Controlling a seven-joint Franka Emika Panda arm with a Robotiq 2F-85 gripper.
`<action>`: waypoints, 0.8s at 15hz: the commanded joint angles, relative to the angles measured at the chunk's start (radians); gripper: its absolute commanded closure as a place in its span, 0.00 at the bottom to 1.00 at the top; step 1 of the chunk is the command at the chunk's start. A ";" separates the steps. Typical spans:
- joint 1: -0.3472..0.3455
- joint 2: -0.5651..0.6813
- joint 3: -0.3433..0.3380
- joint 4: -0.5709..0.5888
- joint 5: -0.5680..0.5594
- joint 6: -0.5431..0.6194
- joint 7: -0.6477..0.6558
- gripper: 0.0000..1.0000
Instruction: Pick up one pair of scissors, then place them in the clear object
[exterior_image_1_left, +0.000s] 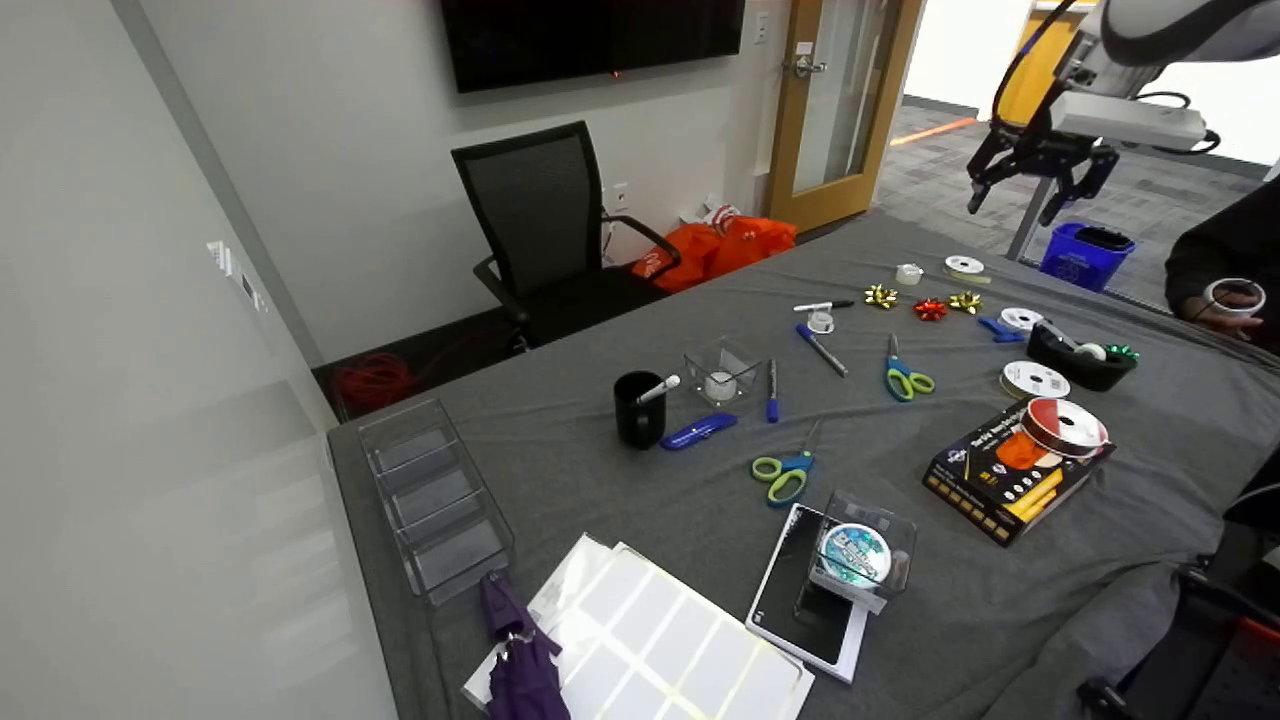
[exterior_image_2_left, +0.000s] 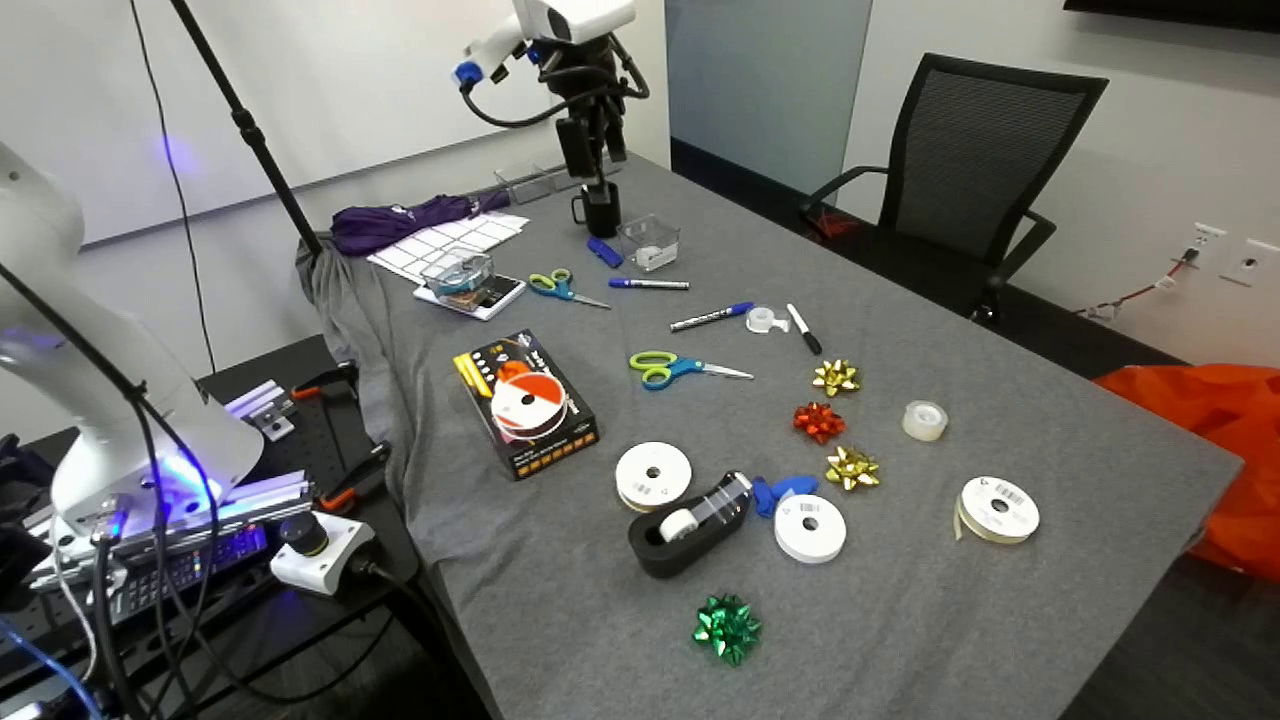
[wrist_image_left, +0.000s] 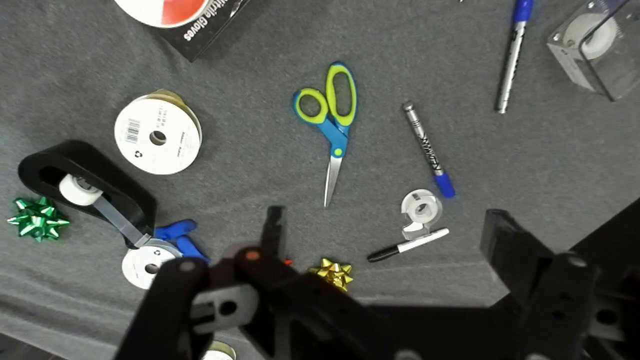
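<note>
Two pairs of scissors with green and blue handles lie on the grey cloth: one nearer the bows (exterior_image_1_left: 905, 380) (exterior_image_2_left: 678, 370), one nearer the tablet (exterior_image_1_left: 787, 475) (exterior_image_2_left: 560, 288). In the wrist view the scissors by the bows (wrist_image_left: 340, 131) lie beyond the fingertips, blades towards the gripper. The clear organiser box (exterior_image_1_left: 428, 490) lies at the table's far end with bare compartments; in an exterior view it (exterior_image_2_left: 527, 186) is faint and partly hidden behind the arm. My gripper (exterior_image_1_left: 1010, 208) (exterior_image_2_left: 600, 178) (wrist_image_left: 386, 218) is open, empty and above the table.
A black mug (exterior_image_1_left: 640, 415) holding a marker stands near a small clear cup (exterior_image_1_left: 722, 372) with tape. A glove box (exterior_image_1_left: 1010, 470) carries a ribbon spool. A clear box (exterior_image_1_left: 890, 545) sits on a tablet. A tape dispenser (exterior_image_2_left: 690, 525), markers, spools and bows lie around.
</note>
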 joint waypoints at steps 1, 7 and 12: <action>-0.003 0.118 0.016 0.140 -0.058 -0.097 0.049 0.00; 0.008 0.144 0.015 0.187 -0.063 -0.157 0.032 0.00; 0.006 0.174 0.016 0.209 -0.069 -0.165 0.016 0.00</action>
